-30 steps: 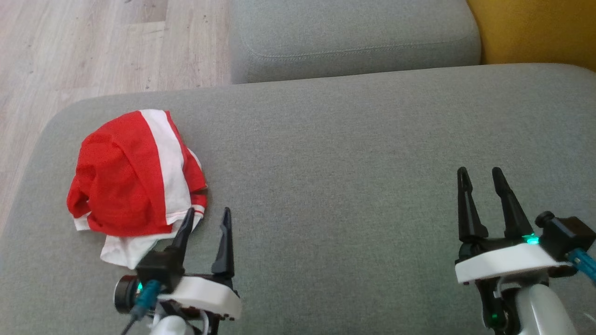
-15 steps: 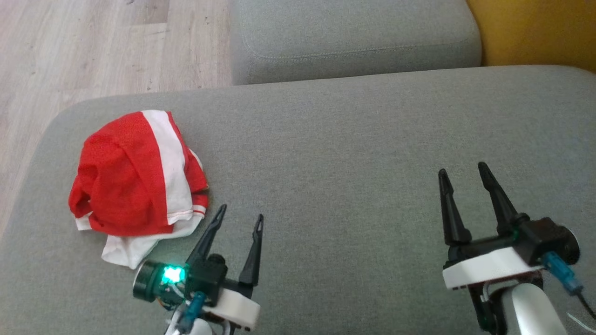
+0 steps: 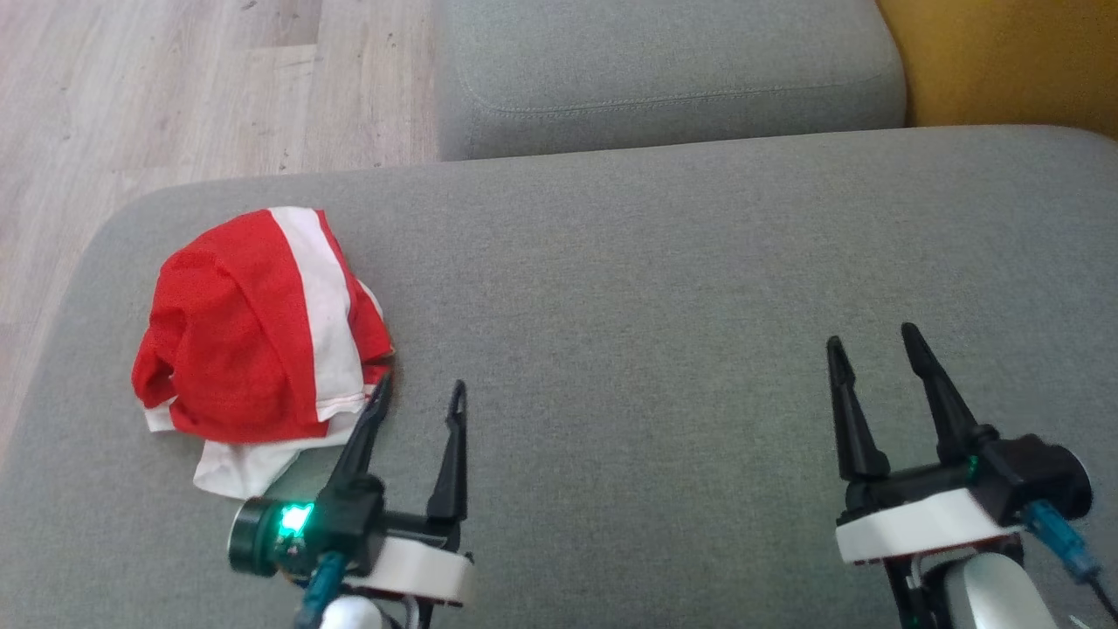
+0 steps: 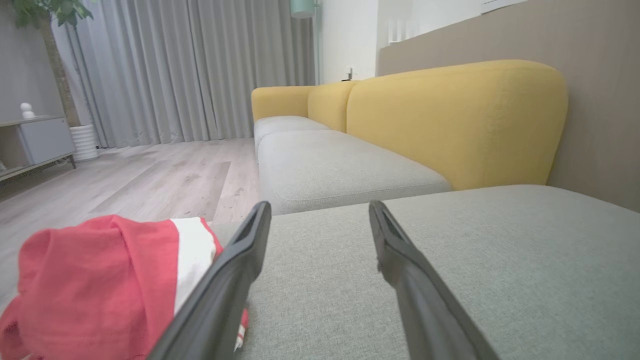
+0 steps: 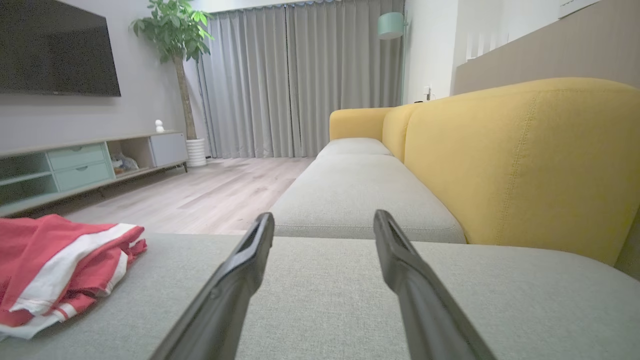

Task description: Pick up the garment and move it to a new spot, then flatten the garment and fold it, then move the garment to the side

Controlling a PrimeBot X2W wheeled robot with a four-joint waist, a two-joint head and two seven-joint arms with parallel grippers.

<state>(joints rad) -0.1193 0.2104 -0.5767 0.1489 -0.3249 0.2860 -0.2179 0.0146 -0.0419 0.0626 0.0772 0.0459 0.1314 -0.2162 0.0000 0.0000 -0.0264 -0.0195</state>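
On the left end of the wide grey fabric seat cushion lies the crumpled red-and-white mesh garment, bunched in a heap near the cushion's edge. Just beside its near right hem hovers the left gripper, fingers spread apart and holding nothing; whether one fingertip touches the cloth I cannot tell. Well apart, over bare cushion, the right gripper is likewise spread and empty. By my reading no step is done yet: lifting, relocating, flattening, folding and setting aside all remain.
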